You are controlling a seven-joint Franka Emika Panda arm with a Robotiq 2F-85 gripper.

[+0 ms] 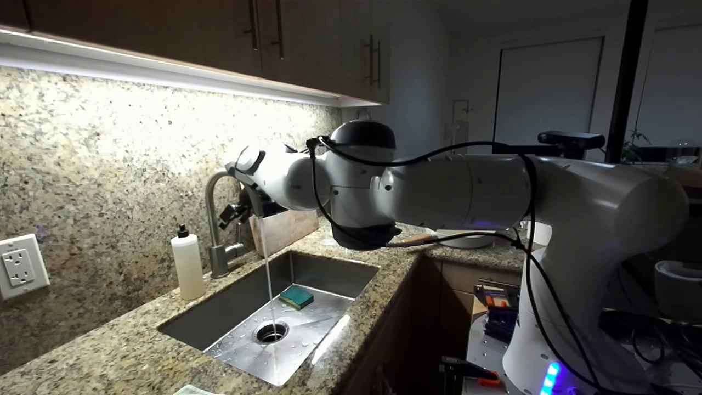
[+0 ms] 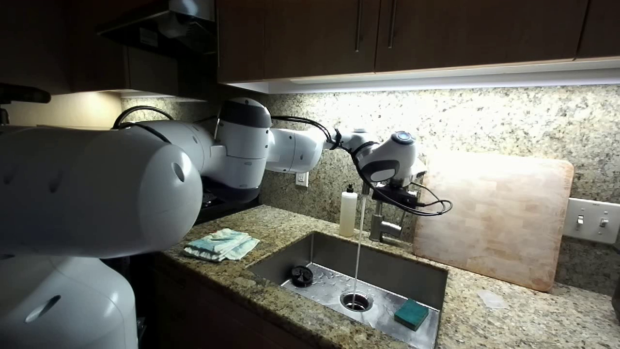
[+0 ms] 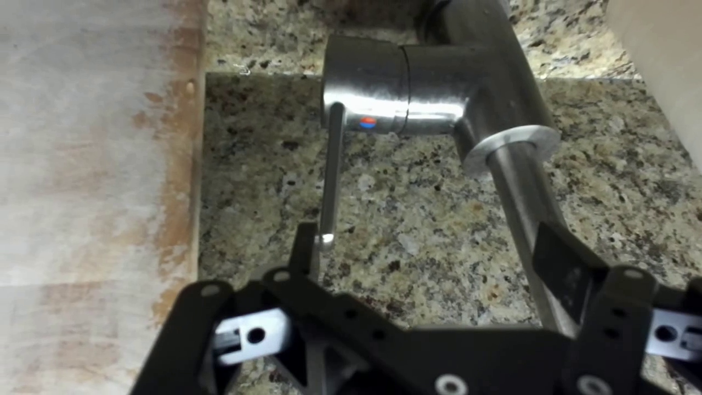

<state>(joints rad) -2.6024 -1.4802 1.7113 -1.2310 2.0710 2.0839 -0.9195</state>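
Note:
In the wrist view my gripper (image 3: 433, 255) stands open, its jaws wide apart and nothing clasped between them. The faucet's thin lever (image 3: 333, 170) ends right beside the inner side of the left fingertip; whether they touch I cannot tell. Behind the right finger (image 3: 567, 269) runs the spout pipe of the steel faucet (image 3: 493, 82). In an exterior view the gripper (image 1: 233, 214) is beside the faucet (image 1: 213, 230), partly behind its spout. Water (image 2: 359, 237) runs from the spout into the sink (image 2: 387, 261). In an exterior view the wrist hides the fingers.
A wooden board (image 2: 494, 218) leans on the backsplash close to the gripper. A soap bottle (image 1: 187, 266) stands by the faucet. In the sink lie a green sponge (image 2: 411, 314) and a black stopper (image 2: 302, 276). A folded cloth (image 2: 222, 244) rests on the counter; cabinets hang above.

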